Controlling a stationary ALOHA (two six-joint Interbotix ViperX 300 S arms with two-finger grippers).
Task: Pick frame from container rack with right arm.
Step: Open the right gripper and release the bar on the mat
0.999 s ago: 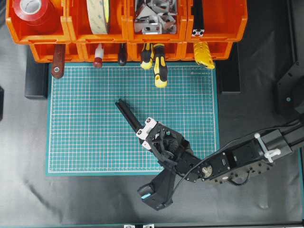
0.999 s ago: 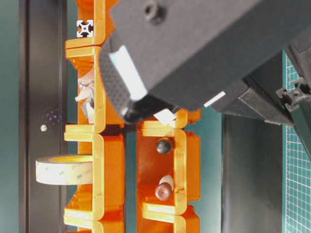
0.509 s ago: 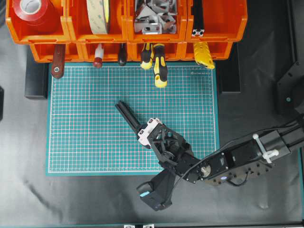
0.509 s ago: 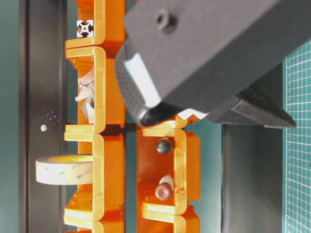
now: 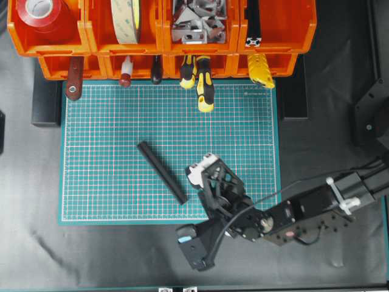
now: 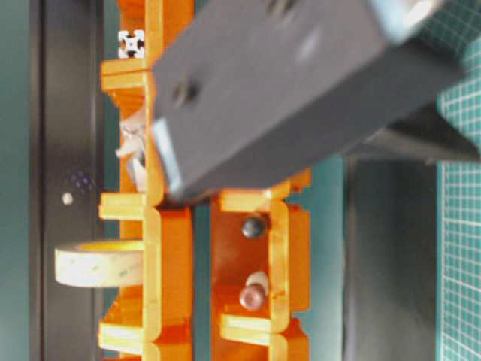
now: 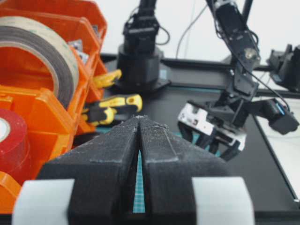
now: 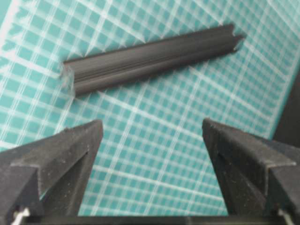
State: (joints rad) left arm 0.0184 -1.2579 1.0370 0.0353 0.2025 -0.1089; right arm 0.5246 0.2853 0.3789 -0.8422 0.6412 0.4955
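Frame (image 5: 161, 172) flat on green mat (image 5: 109, 152) (diagonal), just beside right tool (image 8: 150, 173), untouched; tool fingers spread apart.

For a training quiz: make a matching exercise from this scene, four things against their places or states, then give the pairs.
Things:
1. frame
2. right gripper
3. left gripper
4. red tape roll

Places or states:
A. shut, holding nothing
B. lying flat on the green mat
C. in an upper bin of the container rack
D. open, with nothing between its fingers

Pairs: 1-B, 2-D, 3-A, 4-C
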